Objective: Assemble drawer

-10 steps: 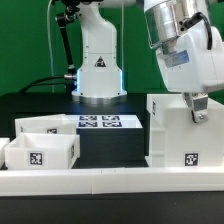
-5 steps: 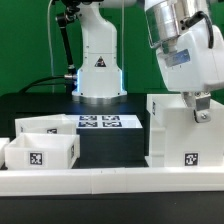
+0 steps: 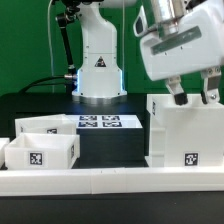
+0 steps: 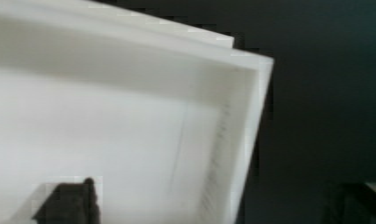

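The tall white case (image 3: 185, 135) stands at the exterior view's right, with a tag low on its front. Two smaller white tray boxes, one behind (image 3: 48, 125) and one in front (image 3: 40, 152), stand at the left, the front one showing a tag. My gripper (image 3: 195, 97) hovers at the case's top edge, open, with one finger on each side of a case wall. In the wrist view the case (image 4: 132, 120) fills the left part of the frame. My gripper (image 4: 217, 205) there has one finger (image 4: 64, 200) over the white inside and the other barely visible over the dark outside.
The marker board (image 3: 100, 122) lies on the black table between the trays and the case. A long low white rail (image 3: 110, 180) runs along the front. The robot's base (image 3: 98, 70) stands behind the marker board.
The hand has turned about its wrist and shifted toward the exterior view's left. Both fingers now show side by side and apart at the case's top edge.
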Robot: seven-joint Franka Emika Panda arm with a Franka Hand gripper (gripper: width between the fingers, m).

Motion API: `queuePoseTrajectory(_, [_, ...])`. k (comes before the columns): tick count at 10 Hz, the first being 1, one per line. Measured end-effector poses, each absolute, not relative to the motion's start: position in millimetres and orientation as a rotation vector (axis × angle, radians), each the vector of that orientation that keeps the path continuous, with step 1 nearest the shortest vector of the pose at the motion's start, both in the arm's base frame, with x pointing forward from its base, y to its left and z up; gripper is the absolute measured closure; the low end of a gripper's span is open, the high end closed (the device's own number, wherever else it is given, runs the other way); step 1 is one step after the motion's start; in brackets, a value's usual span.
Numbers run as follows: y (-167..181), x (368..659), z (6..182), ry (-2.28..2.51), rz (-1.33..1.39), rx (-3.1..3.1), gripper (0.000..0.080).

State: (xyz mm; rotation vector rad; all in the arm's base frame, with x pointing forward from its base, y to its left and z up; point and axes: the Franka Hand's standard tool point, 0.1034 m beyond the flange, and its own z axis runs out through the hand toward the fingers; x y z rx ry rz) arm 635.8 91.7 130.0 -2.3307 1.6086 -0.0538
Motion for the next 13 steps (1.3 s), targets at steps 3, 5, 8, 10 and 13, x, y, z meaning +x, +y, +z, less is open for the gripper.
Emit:
queuePoseTrajectory(3, [84.9, 632.8, 142.4, 1.438, -0.052, -2.439, 0.0151])
queuePoseTrajectory(5, [84.6, 632.1, 140.4, 1.388, -0.058, -2.473, 0.0151])
queuePoseTrajectory(8, [62.3, 616.9, 145.3, 0.749, 0.022, -2.817, 0.0151])
queuePoseTrajectory(10, [51.3, 618.6, 144.3, 0.479, 0.003, -2.886, 0.0151])
queuePoseTrajectory(13, [46.4, 616.2, 143.4, 0.095, -0.03, -2.932, 0.0151])
